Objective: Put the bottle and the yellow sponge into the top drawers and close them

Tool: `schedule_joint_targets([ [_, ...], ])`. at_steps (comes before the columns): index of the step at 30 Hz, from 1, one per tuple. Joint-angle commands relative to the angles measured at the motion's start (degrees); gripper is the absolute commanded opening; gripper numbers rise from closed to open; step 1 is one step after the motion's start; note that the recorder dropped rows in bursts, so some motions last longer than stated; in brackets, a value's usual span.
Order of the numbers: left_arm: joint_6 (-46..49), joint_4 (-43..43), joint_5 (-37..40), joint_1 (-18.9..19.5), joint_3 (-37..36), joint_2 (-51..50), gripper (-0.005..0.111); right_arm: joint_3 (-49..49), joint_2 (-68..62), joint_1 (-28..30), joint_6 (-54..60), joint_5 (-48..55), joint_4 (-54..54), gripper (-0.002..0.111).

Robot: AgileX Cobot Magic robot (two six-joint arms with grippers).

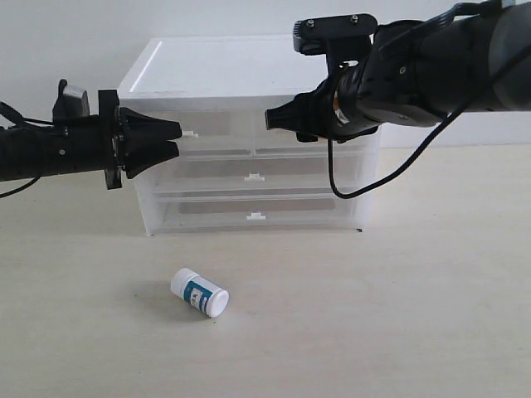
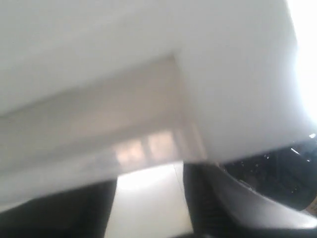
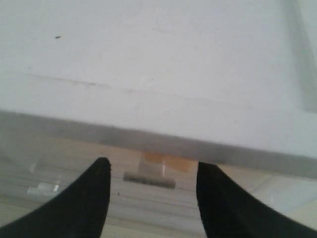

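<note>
Bottle (image 1: 199, 292) seen exterior only; right wrist shows tab handle (image 3: 149, 179) between fingers (image 3: 84, 203).

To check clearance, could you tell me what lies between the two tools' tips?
In the exterior view, the left top drawer, with its white tab handle, lies between the left tool and the right tool.

plain white wall (image 1: 249, 16) behind a pale beige tabletop (image 1: 415, 315) (soft, even light).

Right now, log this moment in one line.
bottle: lying on table | left gripper: open, at top-left drawer | right gripper: open, facing handle
</note>
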State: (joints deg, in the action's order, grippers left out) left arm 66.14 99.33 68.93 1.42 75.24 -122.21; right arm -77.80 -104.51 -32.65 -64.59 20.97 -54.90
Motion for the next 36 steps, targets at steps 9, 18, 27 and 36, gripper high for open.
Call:
schedule_joint_targets([
  [9, 0.31, 0.62, -2.67, 0.01, 2.15, -0.14, 0.041, -0.64, -0.21, 0.75, 1.23, -3.04, -2.63, 0.049],
  [18, 0.44, 0.62, -3.21, -1.33, 2.28, -0.14, 0.040, -0.64, -0.21, 0.75, 1.35, -3.87, -2.65, 0.049],
  [27, 0.15, 0.62, -3.21, -1.45, 3.95, -0.14, 0.022, -0.64, -0.21, 0.75, 1.61, -3.63, -2.65, 0.049],
  [36, 2.84, 0.62, -3.10, -1.45, 4.76, -0.14, 0.004, -0.64, -0.21, 0.75, 2.14, -3.42, -2.65, 0.049],
])
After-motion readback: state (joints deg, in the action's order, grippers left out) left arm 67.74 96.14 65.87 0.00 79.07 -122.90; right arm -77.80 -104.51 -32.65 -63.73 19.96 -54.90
